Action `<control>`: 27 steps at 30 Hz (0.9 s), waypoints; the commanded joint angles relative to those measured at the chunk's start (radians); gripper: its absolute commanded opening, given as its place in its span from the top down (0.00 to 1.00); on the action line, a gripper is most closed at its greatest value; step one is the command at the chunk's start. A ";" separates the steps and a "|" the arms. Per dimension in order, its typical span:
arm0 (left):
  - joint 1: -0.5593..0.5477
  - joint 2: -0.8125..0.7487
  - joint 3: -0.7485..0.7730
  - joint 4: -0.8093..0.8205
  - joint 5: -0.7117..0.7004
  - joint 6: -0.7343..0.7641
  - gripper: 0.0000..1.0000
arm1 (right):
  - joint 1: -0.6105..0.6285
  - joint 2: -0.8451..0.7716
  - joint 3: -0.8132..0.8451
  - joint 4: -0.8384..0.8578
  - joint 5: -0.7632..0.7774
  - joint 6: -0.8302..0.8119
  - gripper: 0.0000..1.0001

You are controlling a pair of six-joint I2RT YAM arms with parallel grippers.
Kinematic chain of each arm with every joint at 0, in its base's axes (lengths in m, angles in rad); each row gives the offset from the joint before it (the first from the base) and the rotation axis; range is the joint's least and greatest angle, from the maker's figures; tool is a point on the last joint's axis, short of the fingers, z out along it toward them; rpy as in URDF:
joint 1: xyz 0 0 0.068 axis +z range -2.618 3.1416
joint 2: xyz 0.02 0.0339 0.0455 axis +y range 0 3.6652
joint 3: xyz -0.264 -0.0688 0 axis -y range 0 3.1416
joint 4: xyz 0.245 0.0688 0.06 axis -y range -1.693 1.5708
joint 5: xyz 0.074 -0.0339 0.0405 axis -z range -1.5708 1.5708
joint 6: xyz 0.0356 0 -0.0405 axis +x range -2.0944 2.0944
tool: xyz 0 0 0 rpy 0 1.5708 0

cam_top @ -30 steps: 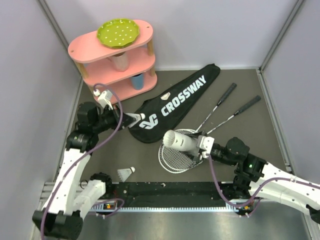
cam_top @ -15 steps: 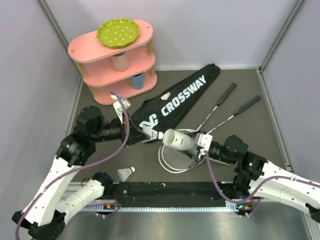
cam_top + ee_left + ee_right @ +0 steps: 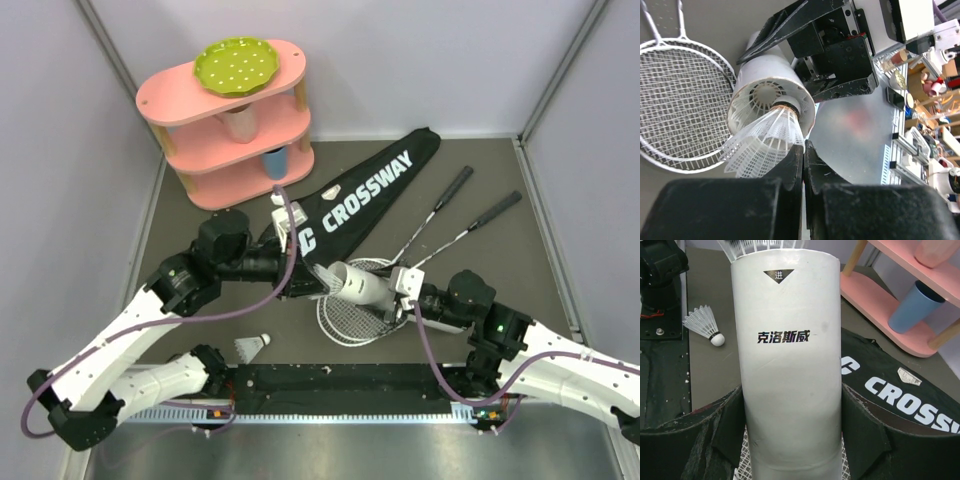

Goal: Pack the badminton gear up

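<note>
Tube (image 3: pixel 365 286) lengthwise left-right; shuttlecock (image 3: pixel 765 145) cork-first at its mouth.

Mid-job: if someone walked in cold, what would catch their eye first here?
First, the meeting mid-table: the left gripper pinches a white shuttlecock, cork at the open mouth of the white tube that the right gripper clamps over the racket heads. Then the black CROSSWAY bag behind them, and the pink shelf with its green plate at far left.
</note>
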 commanded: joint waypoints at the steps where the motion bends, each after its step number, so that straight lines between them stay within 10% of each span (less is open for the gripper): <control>1: -0.061 0.071 0.059 0.090 0.005 -0.014 0.99 | 0.010 0.002 0.045 0.092 -0.030 0.035 0.82; 8: -0.066 0.008 0.022 0.191 0.014 0.014 0.39 | 0.010 -0.007 0.036 0.088 -0.035 0.037 0.83; 15: -0.069 0.022 -0.012 0.270 0.096 -0.038 0.03 | 0.010 -0.004 0.025 0.107 -0.036 0.032 0.83; 27: -0.176 0.160 -0.016 0.348 0.079 -0.067 0.02 | 0.010 0.008 0.033 0.115 -0.047 0.038 0.83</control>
